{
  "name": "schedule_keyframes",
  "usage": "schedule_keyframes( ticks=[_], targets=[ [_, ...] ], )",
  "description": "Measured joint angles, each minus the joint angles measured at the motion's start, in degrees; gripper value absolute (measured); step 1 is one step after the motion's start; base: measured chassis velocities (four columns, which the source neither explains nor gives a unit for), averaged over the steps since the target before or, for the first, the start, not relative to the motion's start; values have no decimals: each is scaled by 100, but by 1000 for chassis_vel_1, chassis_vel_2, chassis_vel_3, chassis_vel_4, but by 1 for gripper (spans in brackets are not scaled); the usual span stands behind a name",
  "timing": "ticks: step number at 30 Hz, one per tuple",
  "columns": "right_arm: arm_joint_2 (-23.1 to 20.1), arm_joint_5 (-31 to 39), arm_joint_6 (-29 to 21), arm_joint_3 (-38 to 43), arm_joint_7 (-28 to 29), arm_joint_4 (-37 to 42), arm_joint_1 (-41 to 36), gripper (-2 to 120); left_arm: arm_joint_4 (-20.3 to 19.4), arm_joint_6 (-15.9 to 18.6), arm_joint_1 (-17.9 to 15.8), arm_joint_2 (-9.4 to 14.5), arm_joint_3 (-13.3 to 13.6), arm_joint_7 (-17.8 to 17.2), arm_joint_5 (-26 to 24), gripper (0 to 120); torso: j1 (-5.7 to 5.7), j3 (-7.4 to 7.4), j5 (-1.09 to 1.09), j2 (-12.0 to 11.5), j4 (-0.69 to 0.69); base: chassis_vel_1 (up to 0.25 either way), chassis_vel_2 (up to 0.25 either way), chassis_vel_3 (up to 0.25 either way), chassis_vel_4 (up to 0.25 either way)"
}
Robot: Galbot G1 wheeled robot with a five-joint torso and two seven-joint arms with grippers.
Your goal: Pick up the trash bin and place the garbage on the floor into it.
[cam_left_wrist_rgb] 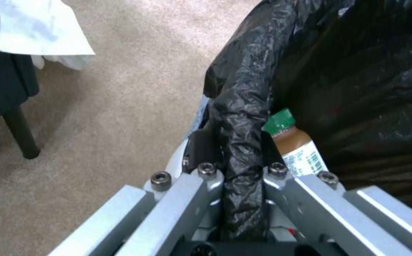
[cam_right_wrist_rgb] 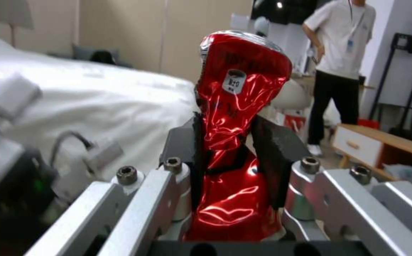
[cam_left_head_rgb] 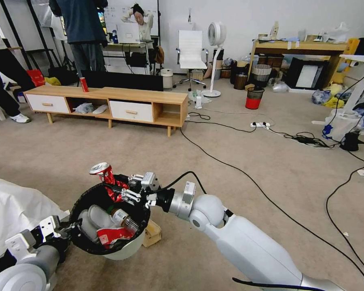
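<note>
My left gripper (cam_left_head_rgb: 66, 228) is shut on the rim of the trash bin (cam_left_head_rgb: 125, 248), a pale-white bin with a black bag folded over its rim (cam_left_wrist_rgb: 241, 117), held tilted above the floor (cam_left_head_rgb: 68, 141). In the left wrist view the left gripper (cam_left_wrist_rgb: 239, 156) pinches the bag-covered rim. Inside lies garbage: a green-capped bottle (cam_left_head_rgb: 123, 218) (cam_left_wrist_rgb: 301, 149), a red-and-white cup (cam_left_head_rgb: 111, 234) and a pale bottle (cam_left_head_rgb: 97, 216). My right gripper (cam_left_head_rgb: 123, 190) (cam_right_wrist_rgb: 227, 142) is shut on a crushed red can-like piece of garbage (cam_left_head_rgb: 105, 171) (cam_right_wrist_rgb: 237, 92), held over the bin's far rim.
A white sheet (cam_left_head_rgb: 12, 206) lies left of the bin, and a small wooden block (cam_left_head_rgb: 151, 233) sits beside it on the carpet. Black cables (cam_left_head_rgb: 230, 165) cross the floor to the right. A low wooden bench (cam_left_head_rgb: 109, 101) with an upright red can (cam_left_head_rgb: 84, 84) stands behind.
</note>
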Motion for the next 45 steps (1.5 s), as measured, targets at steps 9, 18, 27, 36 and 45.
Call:
schedule_keyframes(
  ticks=[9, 18, 27, 36, 45],
  targets=[
    [-20, -224, -24, 2, 158, -87, -37, 29, -37, -5, 1, -37, 10, 2, 8, 3, 0, 0, 0, 0, 0, 0, 0, 0, 0],
    [-78, -442, -173, 44, 363, -209, -94, 59, -41, -24, 3, -46, -3, 11, 7, 3, 0, 0, 0, 0, 0, 0, 0, 0, 0],
    [-104, -427, -234, 45, 448, -129, -81, 95, -29, -29, -22, -49, -3, 14, 4, 3, 0, 0, 0, 0, 0, 0, 0, 0, 0],
    [-87, -388, -235, 131, 604, -83, -56, 100, -28, -31, -17, -48, -33, 14, -7, 3, 0, 0, 0, 0, 1, 0, 0, 0, 0],
    [-73, -386, -590, 876, 1343, 186, -45, 100, 32, -77, -40, -44, -141, 21, -12, 3, 0, 0, 0, 0, 0, 0, 0, 0, 0]
  ],
)
